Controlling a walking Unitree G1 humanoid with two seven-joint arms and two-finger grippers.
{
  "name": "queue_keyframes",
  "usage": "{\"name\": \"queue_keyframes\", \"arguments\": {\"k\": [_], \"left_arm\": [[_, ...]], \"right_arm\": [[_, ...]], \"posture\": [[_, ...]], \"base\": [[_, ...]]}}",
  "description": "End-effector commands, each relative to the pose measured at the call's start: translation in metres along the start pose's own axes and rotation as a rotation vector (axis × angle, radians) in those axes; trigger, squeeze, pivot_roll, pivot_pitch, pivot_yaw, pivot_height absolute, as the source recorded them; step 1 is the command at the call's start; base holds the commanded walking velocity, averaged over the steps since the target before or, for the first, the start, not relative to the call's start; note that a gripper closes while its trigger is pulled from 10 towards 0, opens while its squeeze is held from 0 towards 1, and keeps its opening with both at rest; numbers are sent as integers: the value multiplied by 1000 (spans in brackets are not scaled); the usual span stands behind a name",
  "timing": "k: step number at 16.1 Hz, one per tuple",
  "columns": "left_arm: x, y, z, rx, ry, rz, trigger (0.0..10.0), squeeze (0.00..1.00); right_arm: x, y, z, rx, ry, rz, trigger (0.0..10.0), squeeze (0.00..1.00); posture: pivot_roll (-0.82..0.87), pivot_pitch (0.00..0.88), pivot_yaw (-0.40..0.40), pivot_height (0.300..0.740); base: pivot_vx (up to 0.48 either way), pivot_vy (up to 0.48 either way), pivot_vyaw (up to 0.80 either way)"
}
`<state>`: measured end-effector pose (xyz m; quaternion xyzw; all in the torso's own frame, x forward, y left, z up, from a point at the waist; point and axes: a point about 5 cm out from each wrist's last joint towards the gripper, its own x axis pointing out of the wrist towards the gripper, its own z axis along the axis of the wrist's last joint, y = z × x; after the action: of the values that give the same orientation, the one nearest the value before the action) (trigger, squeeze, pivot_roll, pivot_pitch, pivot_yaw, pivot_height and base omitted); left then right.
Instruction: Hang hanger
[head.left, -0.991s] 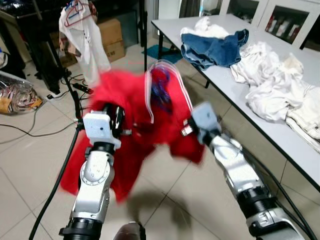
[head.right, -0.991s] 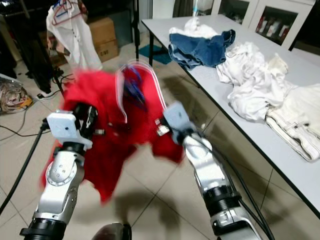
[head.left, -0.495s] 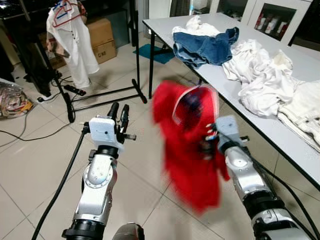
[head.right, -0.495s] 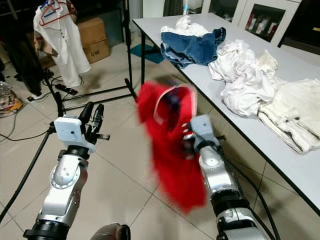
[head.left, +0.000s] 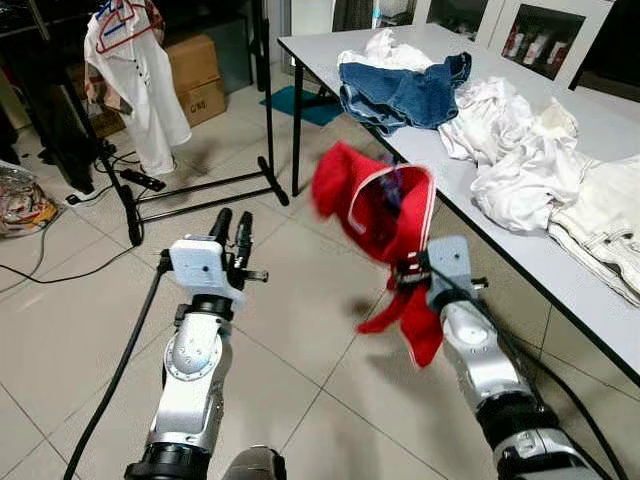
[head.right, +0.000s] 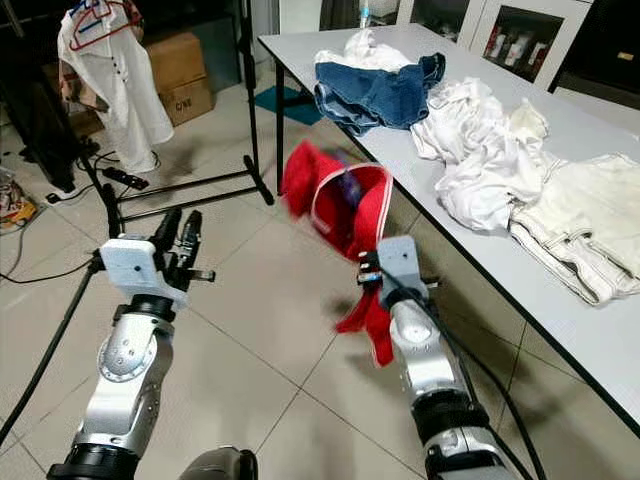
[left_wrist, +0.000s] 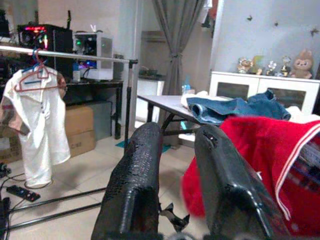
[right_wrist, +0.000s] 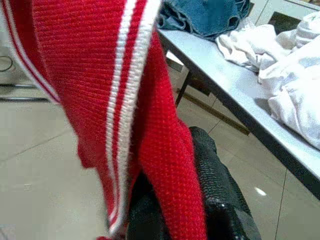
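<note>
- The hanging is not yet done: the rail (left_wrist: 65, 54) stands well apart from the robot, across the tiled floor (head.left: 300, 290), and already carries a white shirt (head.left: 135, 75) on a pink hanger.
- The right end effector (head.left: 405, 278) grips a red sweater (head.left: 385, 210) and holds it up in the air, just beside the edge of the worktop (head.left: 560, 275).
- In the right wrist view the knit is pinched between the black fingers (right_wrist: 215, 185), so that end effector is clenched on the cloth.
- The left end effector (head.left: 232, 228) is free and holds nothing; its fingers (left_wrist: 135, 185) stand a little apart, pointing toward the rail.
- What is left, by my judgement: carry the sweater to the rail and hook it on. That calls for a hanger inside it, and I cannot tell one for sure.
- The sweater is a coarse red knit with white stripes at the collar, and something dark bluish shows inside the neck. It hangs bunched and blurred, one part flung up and a tail drooping below the grip.
- On the worktop lie jeans (head.left: 400, 90) and a heap of white clothes (head.left: 520, 150).
</note>
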<state>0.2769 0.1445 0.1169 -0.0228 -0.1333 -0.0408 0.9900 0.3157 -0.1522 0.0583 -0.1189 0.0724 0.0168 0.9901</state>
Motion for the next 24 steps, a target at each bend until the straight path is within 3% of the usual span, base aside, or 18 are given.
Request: {"name": "queue_keyframes", "arguments": {"k": [1, 5, 15, 24], "left_arm": [[-2, 1, -5, -11, 18, 17, 10000, 0], [-11, 9, -16, -32, 66, 109, 10000, 0], [-30, 12, -24, 2, 87, 180, 10000, 0], [-30, 14, -22, 26, 68, 195, 10000, 0]], "right_arm": [[2, 0, 12, -8, -75, 11, 10000, 0], [-2, 5, 10, -44, -86, 64, 10000, 0], [-15, 24, 3, -164, -148, 228, 10000, 0], [-14, 28, 3, -197, -170, 267, 10000, 0]], "posture": [[156, 0, -29, 740], [171, 0, -44, 740], [201, 15, -65, 740], [218, 8, -73, 740]], "base": [[0, 0, 0], [0, 0, 0], [0, 0, 0], [237, 0, 0]]}}
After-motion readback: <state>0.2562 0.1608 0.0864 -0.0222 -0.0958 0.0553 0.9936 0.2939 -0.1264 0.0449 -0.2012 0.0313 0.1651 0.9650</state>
